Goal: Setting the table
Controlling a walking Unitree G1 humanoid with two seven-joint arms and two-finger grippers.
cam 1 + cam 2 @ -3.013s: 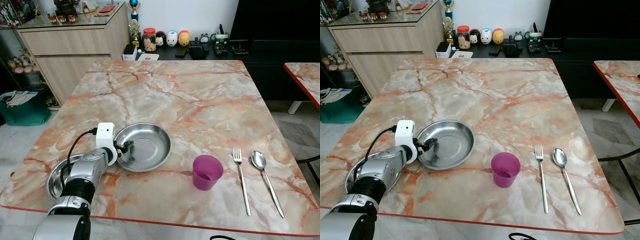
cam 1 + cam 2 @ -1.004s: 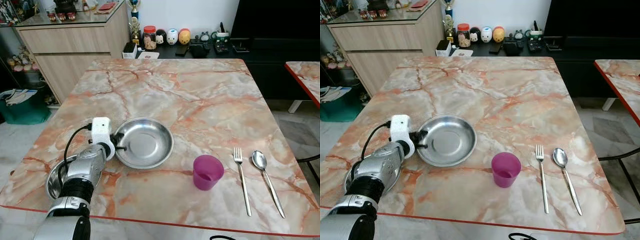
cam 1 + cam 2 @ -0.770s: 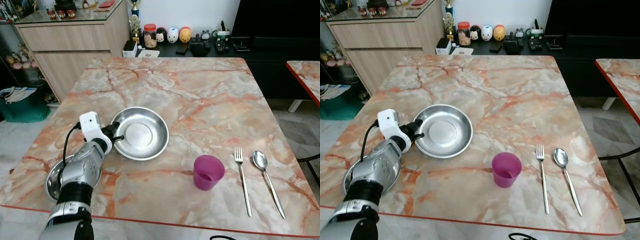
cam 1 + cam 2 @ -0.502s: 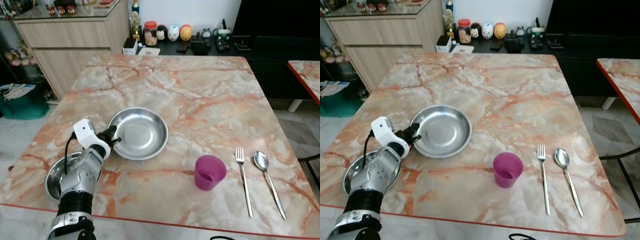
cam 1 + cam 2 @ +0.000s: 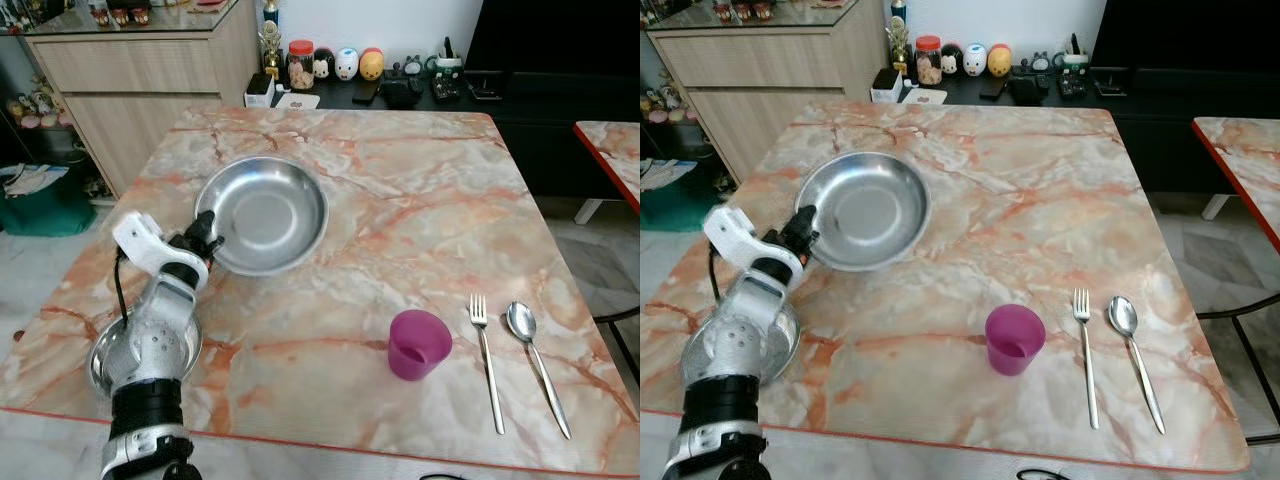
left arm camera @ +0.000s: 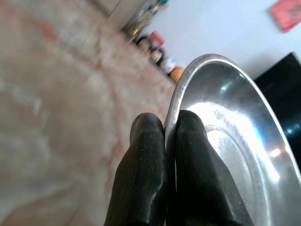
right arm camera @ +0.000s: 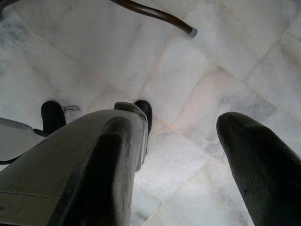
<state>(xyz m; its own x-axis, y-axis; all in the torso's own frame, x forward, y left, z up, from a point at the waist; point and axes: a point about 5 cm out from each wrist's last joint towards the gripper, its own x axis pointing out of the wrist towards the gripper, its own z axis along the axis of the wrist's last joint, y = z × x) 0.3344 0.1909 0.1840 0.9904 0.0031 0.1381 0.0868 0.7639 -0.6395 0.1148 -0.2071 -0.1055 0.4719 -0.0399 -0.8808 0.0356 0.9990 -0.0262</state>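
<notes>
Left end effector [image 5: 207,232] clamped on plate [image 5: 262,214] rim, plate lifted over table [image 5: 420,210]; right end effector [image 7: 188,160] fingers spread, empty.

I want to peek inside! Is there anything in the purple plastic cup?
Looking down into the purple plastic cup, only its own purple bottom shows, with nothing lying on it. The near wall hides a little of the floor, so that bit cannot be checked.

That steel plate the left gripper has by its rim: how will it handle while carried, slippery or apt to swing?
The steel plate looks rigid and probably light: thin metal, no visible sag. The left gripper pinches only its rim, so it may pivot or droop. The polished rim between the fingers is likely slippery; move slowly.
</notes>
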